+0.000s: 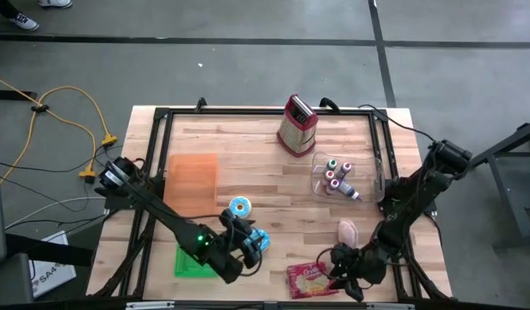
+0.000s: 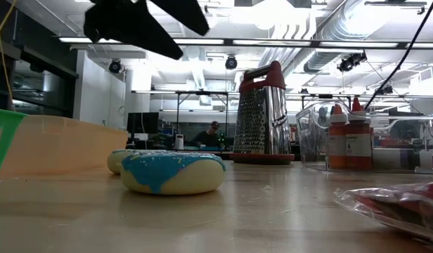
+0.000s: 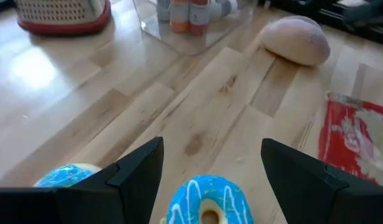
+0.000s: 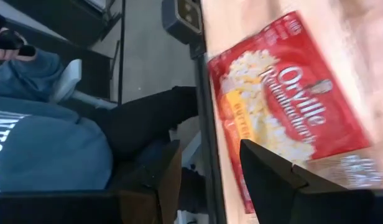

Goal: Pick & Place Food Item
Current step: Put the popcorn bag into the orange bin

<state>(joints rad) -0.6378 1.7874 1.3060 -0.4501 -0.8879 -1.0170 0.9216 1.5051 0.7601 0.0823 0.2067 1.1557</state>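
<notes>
Popcorn bag [image 1: 308, 279] is my landmark from overhead: it lies flat at the table's [image 1: 265, 172] near edge. My right gripper [image 1: 344, 277] hangs just beside it, toward the bread roll [image 1: 347, 230]. My left gripper [image 1: 248, 245] hovers well to the bag's other side, over a blue-iced donut [image 1: 260, 241]; a second donut [image 1: 240, 207] sits farther from the bag, past the first.

Low view: the nearer donut [image 2: 173, 171] rests on the wood, nothing touching it, and the bag's clear edge [image 2: 396, 204] shows at the side. A cheese grater [image 2: 262, 116] stands behind.

Left wrist: fingers [image 3: 138, 171] spread wide and empty, straddling the donut [image 3: 207, 199], which I judge is lined up for a grasp.

Right wrist: fingers [image 4: 272, 177] part-open, holding nothing, aimed at the bag's [image 4: 291, 106] edge, presumably a pick approach. A seated person [image 4: 48, 149] shows beyond.
</notes>
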